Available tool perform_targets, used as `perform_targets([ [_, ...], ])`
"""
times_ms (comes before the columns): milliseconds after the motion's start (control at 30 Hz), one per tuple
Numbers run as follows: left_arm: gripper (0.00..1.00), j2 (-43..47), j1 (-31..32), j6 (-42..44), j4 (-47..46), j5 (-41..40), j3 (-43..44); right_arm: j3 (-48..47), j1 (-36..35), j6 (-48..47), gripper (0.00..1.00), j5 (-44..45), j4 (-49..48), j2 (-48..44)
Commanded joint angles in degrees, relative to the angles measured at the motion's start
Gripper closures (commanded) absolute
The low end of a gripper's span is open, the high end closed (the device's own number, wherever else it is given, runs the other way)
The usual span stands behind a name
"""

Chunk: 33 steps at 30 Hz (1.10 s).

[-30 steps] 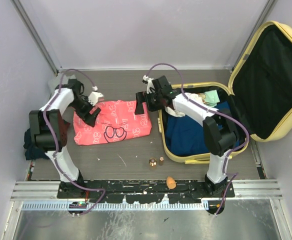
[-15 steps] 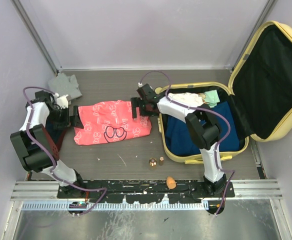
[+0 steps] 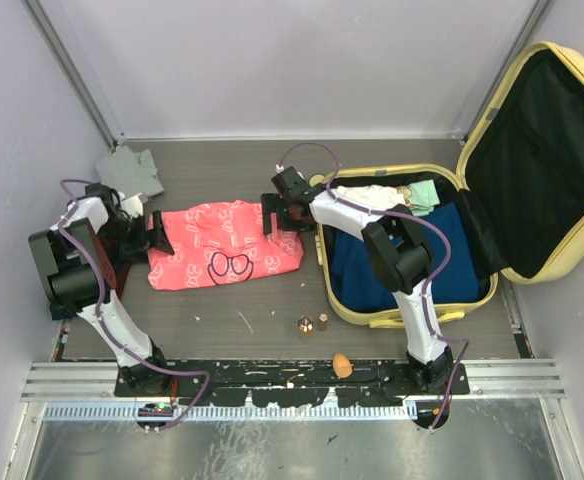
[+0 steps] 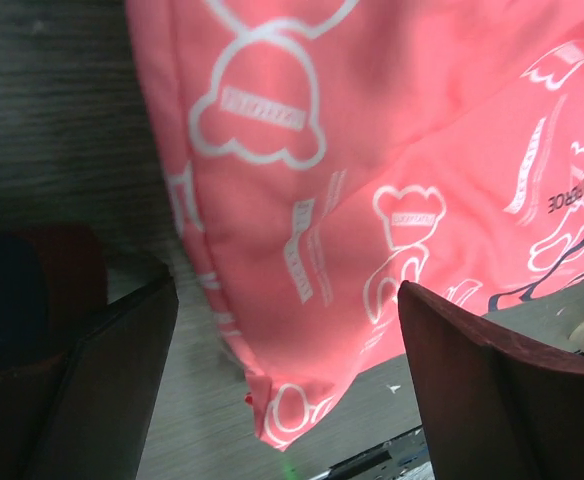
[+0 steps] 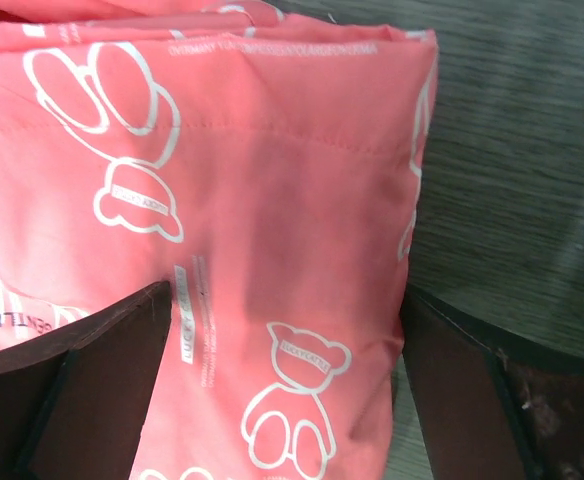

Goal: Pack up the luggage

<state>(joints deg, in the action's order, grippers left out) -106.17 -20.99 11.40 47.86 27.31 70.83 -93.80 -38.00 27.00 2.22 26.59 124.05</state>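
Pale yellow hard-shell luggage (image 3: 580,252), lid raised, black lining, blue and white clothes (image 3: 387,262) inside. Left tool (image 3: 156,232) and right tool (image 3: 277,216) spread wide, straddling opposite ends of pink garment (image 3: 227,247).

My overhead camera sits above and behind the arm bases, looking steeply down from far enough to take in the whole grey wood-grain table (image 3: 232,310), with the bases at 6 o'clock and the open pale yellow hard-shell suitcase (image 3: 542,160) at 3 o'clock. Both wrist cameras look out between their own dark fingers (image 4: 92,390) from very close. The left one faces the 9 o'clock end of the folded coral-pink bear-printed cloth (image 3: 222,250), the right one its 3 o'clock end. All three views share that cloth.
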Motion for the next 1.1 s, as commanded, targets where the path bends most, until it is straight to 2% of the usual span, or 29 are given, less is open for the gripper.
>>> perform_targets([
  [0,0.1,-2.0,3.6,-0.7,-2.8,1.4,1.9,-0.7,0.1,2.5,0.06,-7.8,-2.8,3.5],
  [33,0.12,-2.4,4.4,-0.7,-2.9,1.4,1.9,-0.6,0.0,3.0,0.09,-8.6,-3.3,3.9],
  [133,0.25,-3.9,6.7,-0.8,-3.3,1.7,1.9,-1.0,-0.3,3.7,0.19,-11.0,-5.4,5.0],
  [333,0.56,-6.3,9.8,-1.2,-2.9,2.9,1.8,-3.3,-1.3,3.3,0.38,-14.5,-8.0,8.0],
  [433,0.72,-6.6,10.8,-1.4,-2.6,4.2,1.5,-4.2,-1.7,3.1,0.54,-16.6,-9.2,8.9],
  [600,1.0,-3.2,11.2,-3.1,-2.1,7.4,1.7,-6.4,-1.7,0.8,0.87,-20.5,-10.3,5.4],
  [633,1.0,-2.0,11.1,-3.4,-1.9,8.3,2.0,-7.1,-1.6,0.3,0.96,-20.7,-10.3,4.3],
  [667,1.0,-0.6,11.1,-3.5,-1.6,9.3,2.1,-7.7,-1.4,0.0,0.99,-20.9,-10.1,3.3],
  [833,1.0,7.9,11.1,-3.6,0.9,17.4,3.1,-8.1,0.3,-1.5,0.99,-21.3,-9.6,-4.3],
  [1067,1.0,18.4,12.0,-6.1,1.1,23.2,4.2,-3.1,4.0,-3.4,0.99,-22.6,-8.4,-16.4],
])
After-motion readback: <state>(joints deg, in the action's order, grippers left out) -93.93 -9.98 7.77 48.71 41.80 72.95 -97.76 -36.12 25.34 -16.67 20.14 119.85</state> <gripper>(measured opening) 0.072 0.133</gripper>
